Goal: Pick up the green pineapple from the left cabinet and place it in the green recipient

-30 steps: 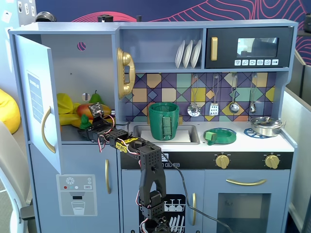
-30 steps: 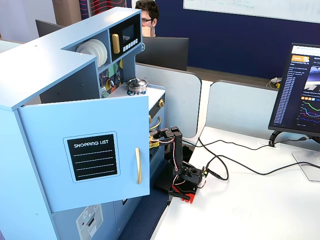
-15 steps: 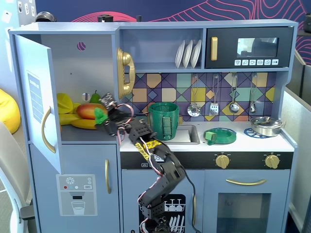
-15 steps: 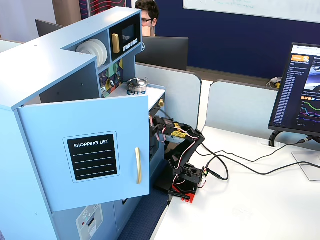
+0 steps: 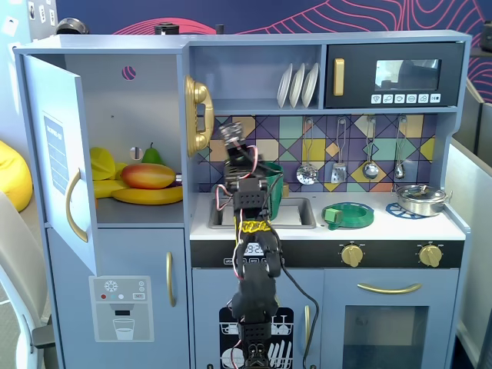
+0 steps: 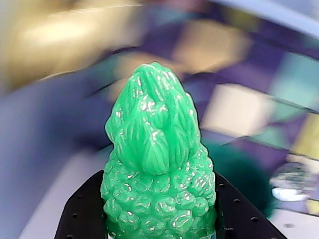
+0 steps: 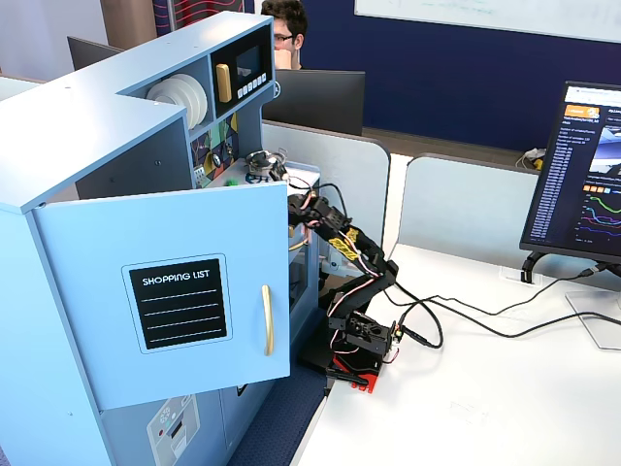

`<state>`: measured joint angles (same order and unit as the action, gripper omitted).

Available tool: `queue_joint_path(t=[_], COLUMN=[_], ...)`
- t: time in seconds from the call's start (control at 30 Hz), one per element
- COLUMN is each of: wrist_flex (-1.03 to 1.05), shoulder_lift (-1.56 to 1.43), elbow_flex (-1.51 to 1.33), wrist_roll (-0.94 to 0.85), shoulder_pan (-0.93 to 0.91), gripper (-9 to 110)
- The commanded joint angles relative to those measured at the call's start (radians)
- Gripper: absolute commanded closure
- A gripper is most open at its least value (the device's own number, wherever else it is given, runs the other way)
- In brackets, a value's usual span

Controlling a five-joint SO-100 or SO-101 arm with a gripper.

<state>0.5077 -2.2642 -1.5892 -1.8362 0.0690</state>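
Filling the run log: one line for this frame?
phase: carry | claw: shut on green pineapple | arm: raised by green recipient | left cabinet: door open, pineapple out | placed: not yet

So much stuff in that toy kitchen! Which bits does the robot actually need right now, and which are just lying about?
In use:
- green pineapple, gripped in the claw
- green pot by the sink, partly behind the arm
- left cabinet, door open

Just lying about:
- mango, bananas and pear in the cabinet
- flat green dish
- plates
- microwave
- steel pan
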Motion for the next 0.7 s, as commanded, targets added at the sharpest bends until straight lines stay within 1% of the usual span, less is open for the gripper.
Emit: queue_joint_path(t=[0.0,0.13,0.27,0.47,0.5,0.53,0.6,0.67], wrist_flex=[-0.153,-0.235,-0.235,-0.225,-0.224,-0.229,-0.256,-0.265], shoulder_lift=[0.13,0.302,0.448,0.503,0.503,0.503,0.503,0.502], elbow_flex=[0.15,0.268,0.39,0.405,0.402,0.4,0.4,0.399], wrist_roll=[0.097,0.117,0.11,0.097,0.092,0.114,0.206,0.227], shoulder_pan=[-0.075,-0.117,-0.15,-0.156,-0.153,-0.149,-0.14,-0.138], gripper=[102,101,101,101,100,95,79,64])
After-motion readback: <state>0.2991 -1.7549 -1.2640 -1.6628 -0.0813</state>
